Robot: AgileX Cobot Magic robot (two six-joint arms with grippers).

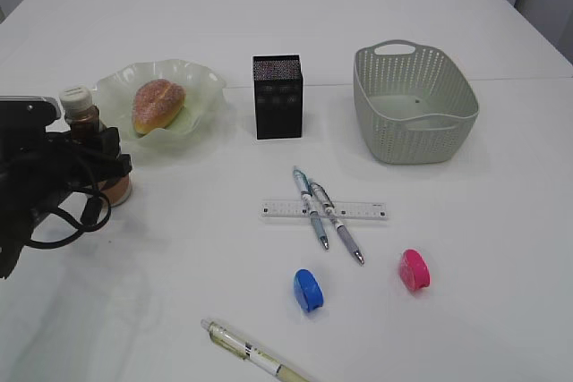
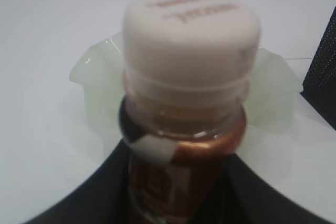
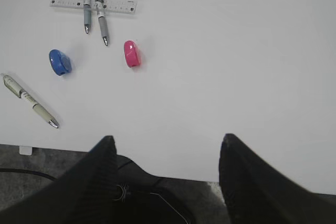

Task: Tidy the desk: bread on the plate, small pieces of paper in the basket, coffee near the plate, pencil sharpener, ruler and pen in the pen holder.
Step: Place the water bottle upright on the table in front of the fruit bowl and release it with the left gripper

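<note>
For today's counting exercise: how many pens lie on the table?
3: two pens cross the ruler, the blue-grey pen beside the grey pen; the cream pen lies at the near edge.

A staged desk setup in a plain white room: a white table [image 1: 466, 248] carries stationery, a black pen holder [image 1: 277, 97] and a grey plastic basket [image 1: 414, 105], and a robot arm [image 1: 49, 181] reaches over the table.
</note>
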